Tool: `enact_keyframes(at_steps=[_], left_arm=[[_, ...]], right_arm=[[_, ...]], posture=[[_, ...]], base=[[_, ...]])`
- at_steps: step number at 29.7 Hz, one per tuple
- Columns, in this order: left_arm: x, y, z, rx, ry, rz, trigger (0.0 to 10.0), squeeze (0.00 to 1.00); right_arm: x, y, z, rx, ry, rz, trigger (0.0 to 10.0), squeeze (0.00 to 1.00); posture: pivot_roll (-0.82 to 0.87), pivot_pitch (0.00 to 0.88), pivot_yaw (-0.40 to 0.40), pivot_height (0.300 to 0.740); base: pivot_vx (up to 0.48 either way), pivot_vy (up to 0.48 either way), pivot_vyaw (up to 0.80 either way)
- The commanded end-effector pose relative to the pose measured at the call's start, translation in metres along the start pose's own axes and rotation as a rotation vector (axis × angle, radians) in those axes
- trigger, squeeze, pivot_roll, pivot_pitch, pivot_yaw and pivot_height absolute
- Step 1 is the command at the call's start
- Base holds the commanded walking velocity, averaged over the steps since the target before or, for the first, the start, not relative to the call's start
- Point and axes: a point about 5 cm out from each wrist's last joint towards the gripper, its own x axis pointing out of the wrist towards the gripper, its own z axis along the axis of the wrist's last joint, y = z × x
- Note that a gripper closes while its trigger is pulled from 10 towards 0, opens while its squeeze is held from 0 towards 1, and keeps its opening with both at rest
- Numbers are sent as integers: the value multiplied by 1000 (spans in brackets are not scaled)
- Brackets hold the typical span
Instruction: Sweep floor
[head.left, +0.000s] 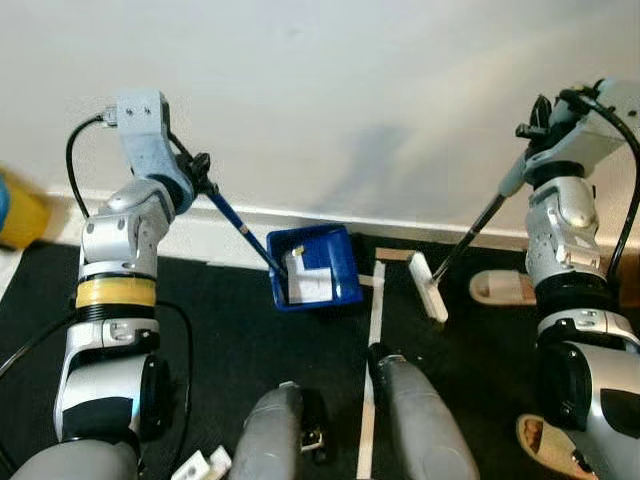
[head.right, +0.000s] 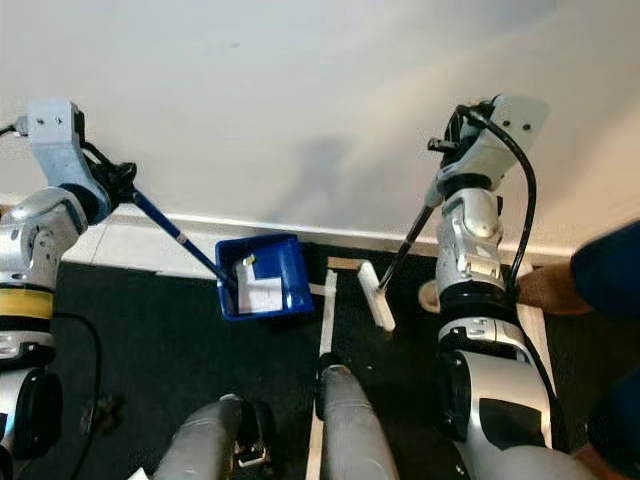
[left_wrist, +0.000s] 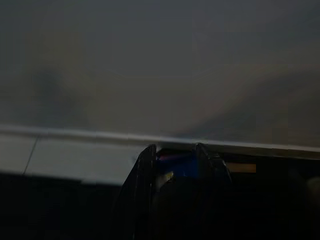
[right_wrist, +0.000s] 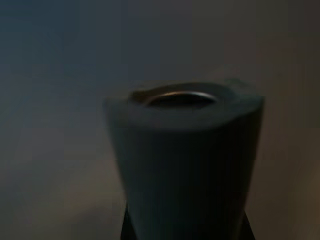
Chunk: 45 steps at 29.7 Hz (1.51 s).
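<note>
At nine o'clock, raised beside the white wall (head.left: 330, 90), the left tool (head.left: 200, 178) clamps the blue handle (head.left: 240, 228) of a dustpan (head.left: 318, 268). The handle slopes down toward five o'clock to the blue pan, which rests on the black floor (head.left: 220, 340) against the baseboard and holds white paper scraps (head.left: 310, 285). At three o'clock the right tool (head.left: 535, 125) grips the grey top of a broom handle (head.left: 475, 235); its white brush head (head.left: 429, 287) sits on the floor to the right of the pan, beyond a pale tape strip (head.left: 374, 340). A sandal (head.left: 500, 288) lies near the brush.
</note>
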Motion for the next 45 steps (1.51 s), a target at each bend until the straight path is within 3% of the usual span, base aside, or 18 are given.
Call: enact_keyframes(at_steps=[1,17,23,33,45], left_arm=[[-2,7,7,7,-31,22,10000,0],[0,10,-2,8,-9,74,10000,0],[-2,12,-5,17,-55,132,10000,0],[-2,-1,-11,27,-84,109,10000,0],[-2,-11,-13,30,-102,75,10000,0]], right_arm=[[2,4,6,2,-27,13,10000,0],[5,10,7,-9,-31,38,10000,0],[5,19,8,-51,-45,95,10000,0],[4,25,5,-42,-42,112,10000,0],[4,18,4,-53,-33,86,10000,0]], posture=[[42,132,43,740],[43,130,37,740],[37,138,42,740],[41,143,37,740],[40,145,40,740]], base=[[0,0,-756],[0,0,-287],[0,0,0],[0,0,0],[210,0,0]])
